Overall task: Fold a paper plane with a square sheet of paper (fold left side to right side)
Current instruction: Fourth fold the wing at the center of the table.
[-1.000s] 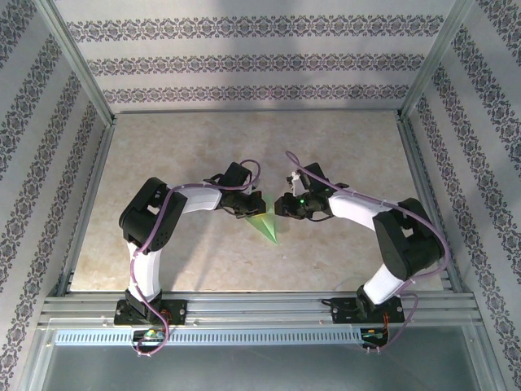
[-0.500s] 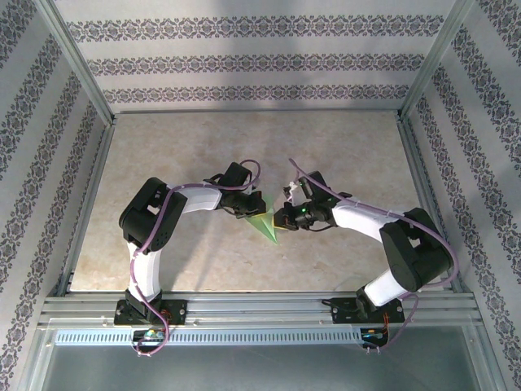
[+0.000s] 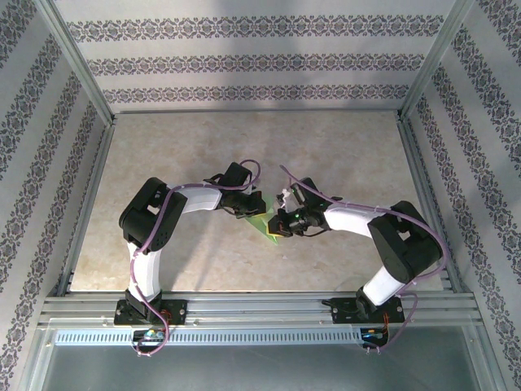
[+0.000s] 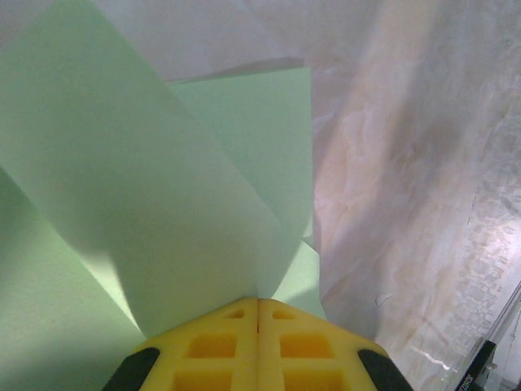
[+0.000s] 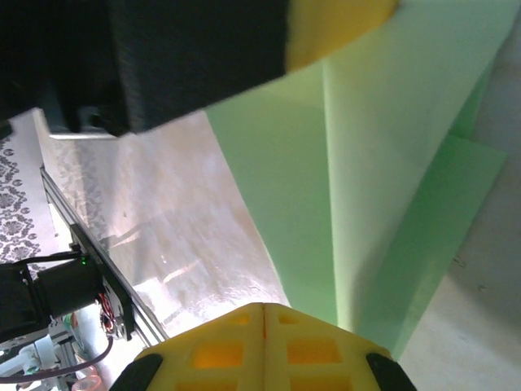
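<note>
The pale green sheet of paper (image 3: 267, 227), folded to a pointed wedge, lies mid-table between the two arms. My left gripper (image 3: 254, 208) is at its far left end; in the left wrist view its yellow fingers (image 4: 212, 346) are shut with a flap of the paper (image 4: 163, 179) rising straight out of their seam. My right gripper (image 3: 278, 223) is shut and sits over the paper's near pointed end. In the right wrist view the creased paper (image 5: 366, 163) runs under the right finger (image 5: 326, 350), not into the seam. The left gripper's yellow finger (image 5: 338, 28) shows at the top.
The marbled beige table (image 3: 179, 147) is walled by patterned panels and aluminium posts (image 3: 77, 61). A metal rail (image 3: 260, 308) carrying both arm bases runs along the near edge. Purple cables loop over both wrists.
My right gripper closed, then slid left and down onto the paper's pointed end, covering a little of the green. The left arm has stayed still, holding the paper.
</note>
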